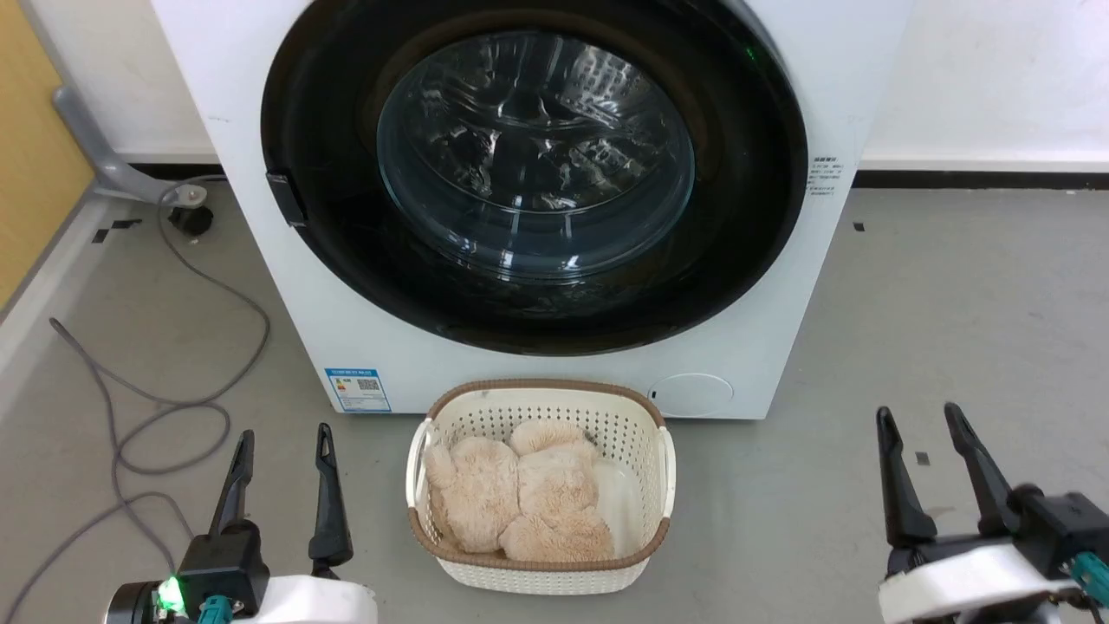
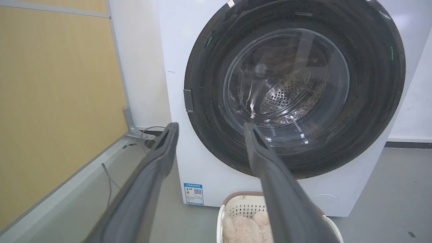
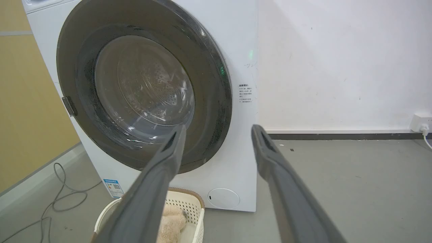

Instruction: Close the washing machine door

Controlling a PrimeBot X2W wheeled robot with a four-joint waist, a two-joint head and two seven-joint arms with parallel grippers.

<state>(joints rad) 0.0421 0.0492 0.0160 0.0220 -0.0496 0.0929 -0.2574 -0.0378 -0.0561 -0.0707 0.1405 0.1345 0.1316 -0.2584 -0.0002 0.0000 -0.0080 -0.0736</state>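
Observation:
The washing machine (image 1: 260, 113) (image 2: 175, 50) (image 3: 241, 50) is a big white box straight ahead. Its door (image 1: 537, 165) (image 2: 293, 84) (image 3: 141, 84), a glossy black disc with a clear glass bowl, lies flat against the machine's front, with the steel drum dimly visible through the glass. A small dark handle (image 1: 286, 198) sits on the door's left rim. My left gripper (image 1: 284, 446) (image 2: 209, 128) is open at the lower left, well short of the machine. My right gripper (image 1: 918, 425) (image 3: 218, 130) is open at the lower right, nothing between its fingers.
A cream perforated basket (image 1: 641, 416) (image 2: 224, 212) (image 3: 190, 206) with a fluffy beige toy (image 1: 520, 498) stands on the floor right before the machine. A grey cable (image 1: 208, 286) loops over the floor at left, beside a yellow panel (image 2: 57, 101). A wall socket (image 3: 420, 122) is at far right.

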